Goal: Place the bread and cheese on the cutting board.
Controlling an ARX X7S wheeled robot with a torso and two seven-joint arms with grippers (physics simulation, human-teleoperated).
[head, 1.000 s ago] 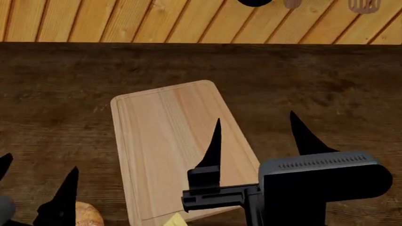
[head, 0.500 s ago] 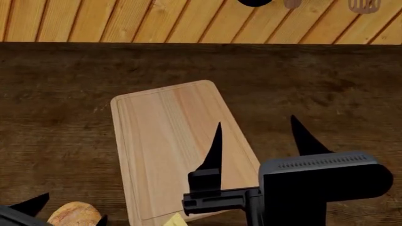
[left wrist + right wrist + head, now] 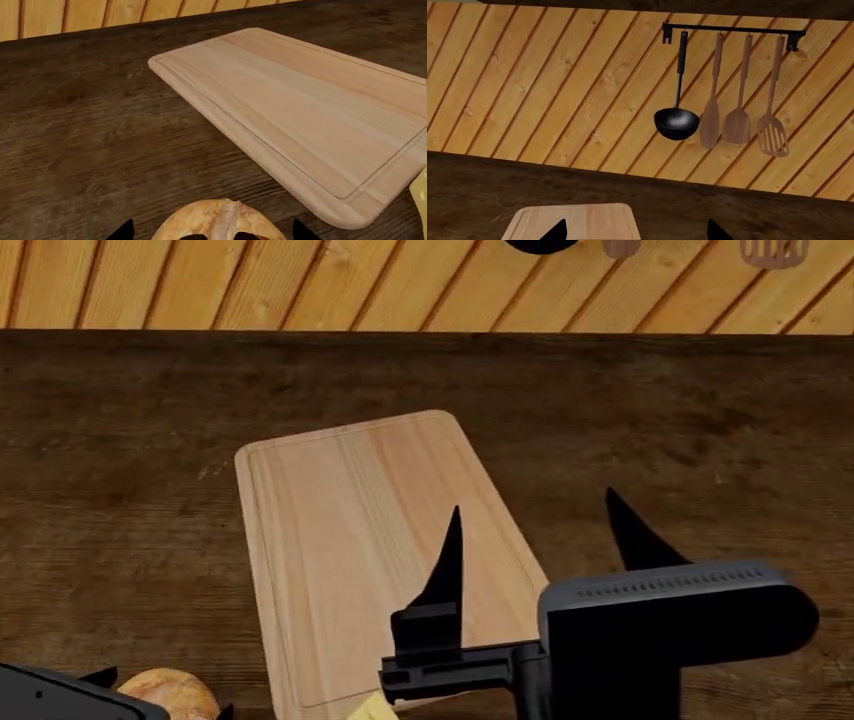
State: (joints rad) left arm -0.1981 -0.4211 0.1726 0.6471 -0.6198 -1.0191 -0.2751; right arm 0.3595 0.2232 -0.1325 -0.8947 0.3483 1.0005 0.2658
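Head view: the cutting board point(image 3: 374, 560) lies at a slant on the dark wooden table point(image 3: 134, 440), its surface bare. The bread point(image 3: 174, 695) sits on the table off the board's near left corner, clear of the board. A sliver of the cheese point(image 3: 370, 707) shows at the board's near edge, cut off by the frame; whether it touches the board cannot be told here. The right gripper point(image 3: 534, 530) hangs over the board's right side with its 2 fingers spread wide and nothing between them. The housing of the left arm shows at the lower left corner, with the tips of its 2 fingers by the bread.

Left wrist view: this supplies what the head view lacks. The left gripper point(image 3: 210, 231) straddles the bread point(image 3: 220, 220), 1 fingertip point(image 3: 123, 231) on either side, spread wider than the roll; contact with the crust cannot be confirmed. A yellow strip of cheese point(image 3: 420, 195) appears at the frame edge just beyond the board point(image 3: 307, 115).

Right wrist view: 2 fingertips point(image 3: 557, 231) stand well apart above the board's far end point(image 3: 574, 222). Only this view shows the panelled wall point(image 3: 527, 90) in full, with a rail point(image 3: 730, 29) carrying a black ladle point(image 3: 677, 120) and 3 wooden utensils point(image 3: 737, 120).
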